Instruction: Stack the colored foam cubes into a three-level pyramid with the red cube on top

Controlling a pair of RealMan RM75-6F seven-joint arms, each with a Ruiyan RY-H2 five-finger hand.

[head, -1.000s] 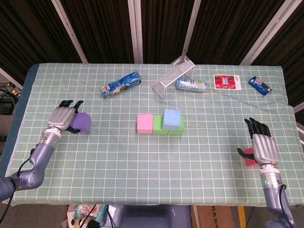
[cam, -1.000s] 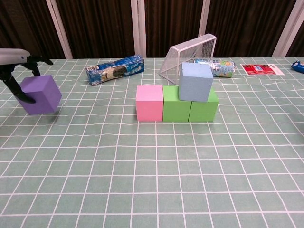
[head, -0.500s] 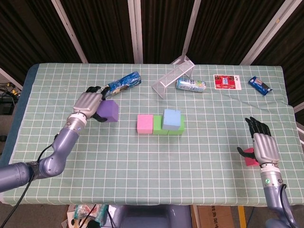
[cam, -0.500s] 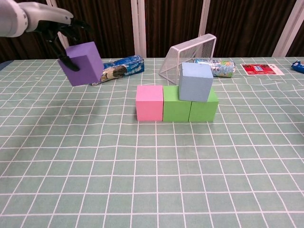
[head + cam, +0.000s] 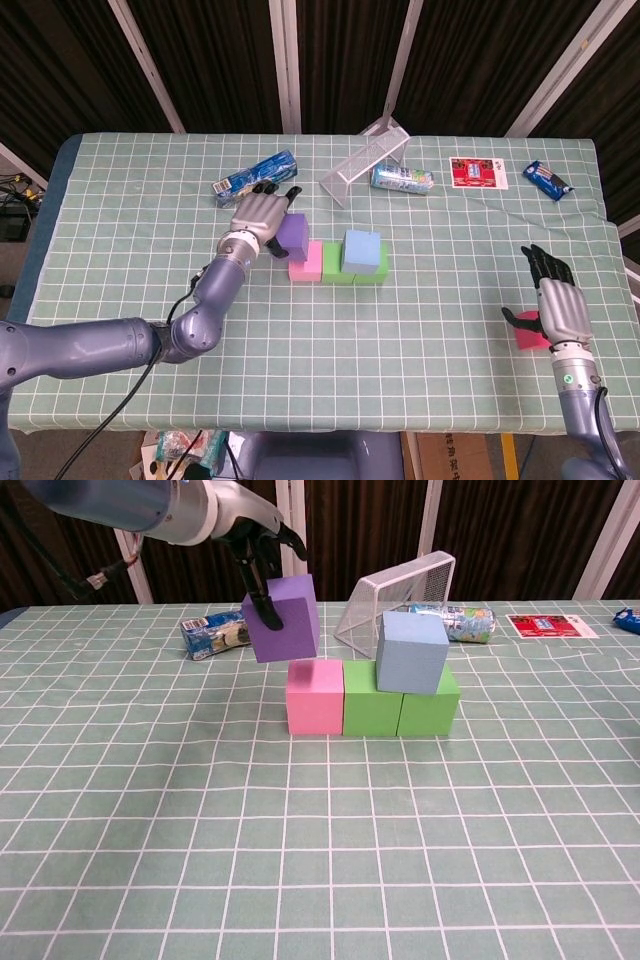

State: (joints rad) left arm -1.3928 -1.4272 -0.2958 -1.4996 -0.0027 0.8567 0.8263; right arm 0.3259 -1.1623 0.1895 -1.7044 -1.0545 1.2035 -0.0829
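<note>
Table [image 5: 130, 300] carries row of cubes: pink [image 5: 315, 697], green pair [image 5: 400, 705], blue [image 5: 411, 652] atop green. My left robot hand [image 5: 258, 216] grips purple cube [image 5: 282, 617], held tilted just above pink. My right robot hand [image 5: 560, 305] sits beside red cube [image 5: 527, 331], fingers extended; contact unclear.

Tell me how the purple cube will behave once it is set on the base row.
The purple cube looks like light foam: the left hand carries it tilted with ease. Its flat faces should not roll. It hangs over the pink cube at a slant, so set down off-centre it may well tip off.
</note>
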